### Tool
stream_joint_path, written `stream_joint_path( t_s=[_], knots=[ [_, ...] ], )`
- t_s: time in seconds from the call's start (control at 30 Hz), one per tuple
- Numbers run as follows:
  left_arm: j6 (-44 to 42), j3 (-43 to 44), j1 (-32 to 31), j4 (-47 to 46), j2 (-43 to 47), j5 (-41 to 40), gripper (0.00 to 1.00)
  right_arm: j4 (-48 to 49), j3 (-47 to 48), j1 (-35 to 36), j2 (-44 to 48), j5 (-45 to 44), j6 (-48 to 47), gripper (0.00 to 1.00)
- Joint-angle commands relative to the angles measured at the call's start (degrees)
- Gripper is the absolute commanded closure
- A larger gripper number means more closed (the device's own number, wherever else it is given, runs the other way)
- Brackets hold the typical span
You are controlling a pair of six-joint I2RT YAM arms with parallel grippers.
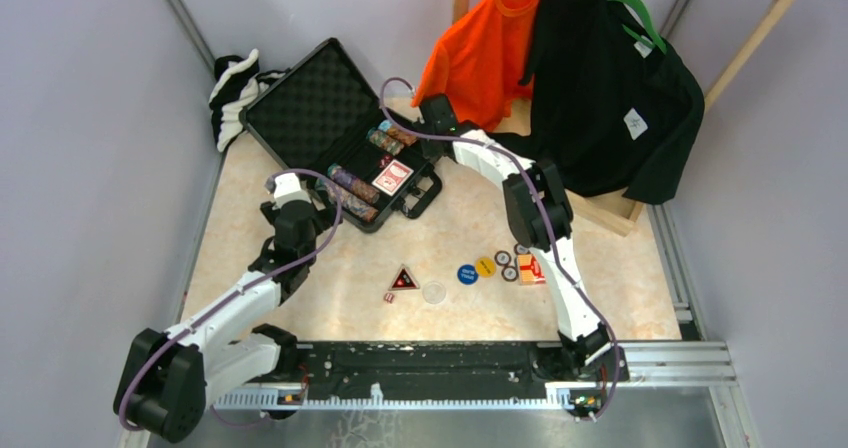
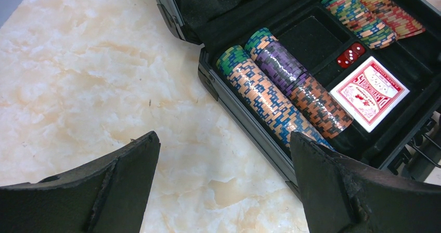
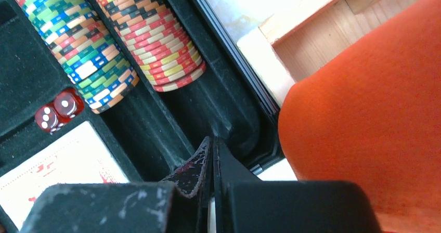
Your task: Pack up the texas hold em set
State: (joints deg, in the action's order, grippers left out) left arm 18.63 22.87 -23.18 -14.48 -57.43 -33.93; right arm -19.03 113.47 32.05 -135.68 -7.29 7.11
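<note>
The case (image 1: pixel 300 108) lies open by the tabletop's (image 1: pixel 330 288) far left corner. The right tool (image 3: pixel 212 150), pressed together on nothing, sits beside the chips (image 3: pixel 156 35), and a careless sweep could scatter them. The left tool (image 2: pixel 224 139) is spread. Discs (image 1: pixel 476 269) and triangle (image 1: pixel 403 279) lie loose toward the near edge.

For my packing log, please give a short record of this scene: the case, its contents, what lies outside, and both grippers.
case: open
inside: chip rows, card deck, red dice
on table: triangle, clear disc, blue disc, yellow disc, loose chips
left gripper: open, by case's corner
right gripper: shut, over case's chip end
</note>
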Motion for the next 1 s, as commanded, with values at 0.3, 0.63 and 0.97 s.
stream_joint_path(
  t_s=[0.3,0.63,0.97],
  knots=[
    [3.76,-0.06,-0.37,-1.29,-0.99,6.31,0.0,-15.3,4.38,0.2,-0.49,0.89,-3.03,1.0],
    [4.23,-0.33,-0.36,0.34,2.19,6.58,0.0,-17.89,1.36,0.31,0.33,1.31,-3.43,1.0],
    [4.83,-0.41,-0.35,0.85,3.71,7.86,0.0,-15.03,-8.72,0.79,5.11,2.62,-3.77,1.0]
  ],
)
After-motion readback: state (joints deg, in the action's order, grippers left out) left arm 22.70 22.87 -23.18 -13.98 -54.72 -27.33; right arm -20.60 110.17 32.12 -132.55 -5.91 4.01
